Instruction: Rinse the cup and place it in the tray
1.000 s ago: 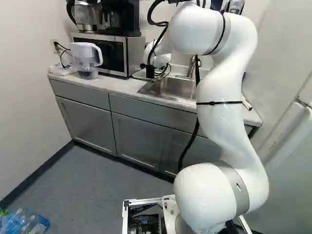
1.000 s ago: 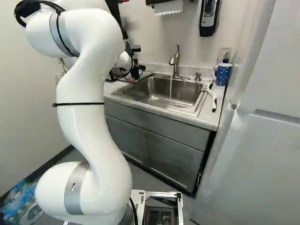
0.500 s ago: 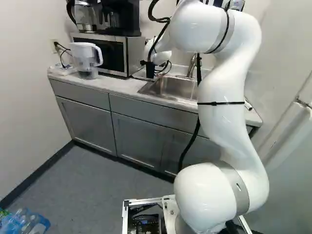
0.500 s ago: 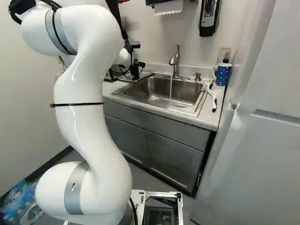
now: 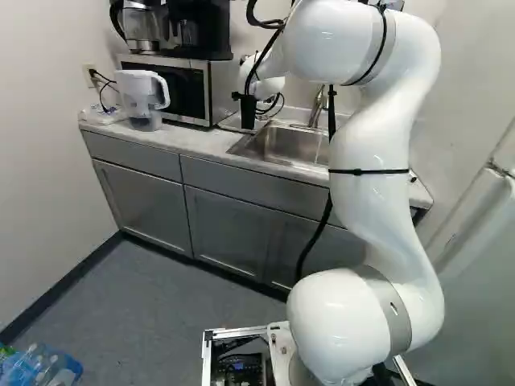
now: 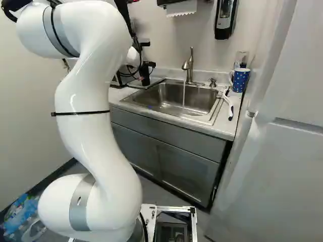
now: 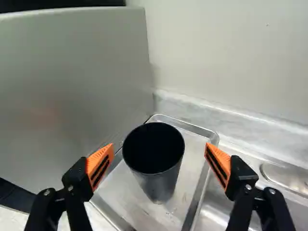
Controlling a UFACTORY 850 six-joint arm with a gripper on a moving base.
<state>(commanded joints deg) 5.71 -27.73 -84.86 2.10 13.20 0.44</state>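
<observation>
You have one dark cup standing upright in one metal tray, and one claw around it: the wrist view shows its two fingers spread wide, one to each side of the cup, with a gap at each and nothing gripped. The tray sits on the pale tabletop, between one microwave and one steel sink. At the sink you have one faucet running a thin stream of water, one soap pump, one white-and-dark brush and one blue dotted mug; the clear vessel behind the mug looks like a glass, though it's hard to be sure. One coffee maker tops the microwave, and one pitcher stands beside it. Grey cabinets run below, over a blue-grey floor with plastic bottles on it, and pale walls close the corner.
</observation>
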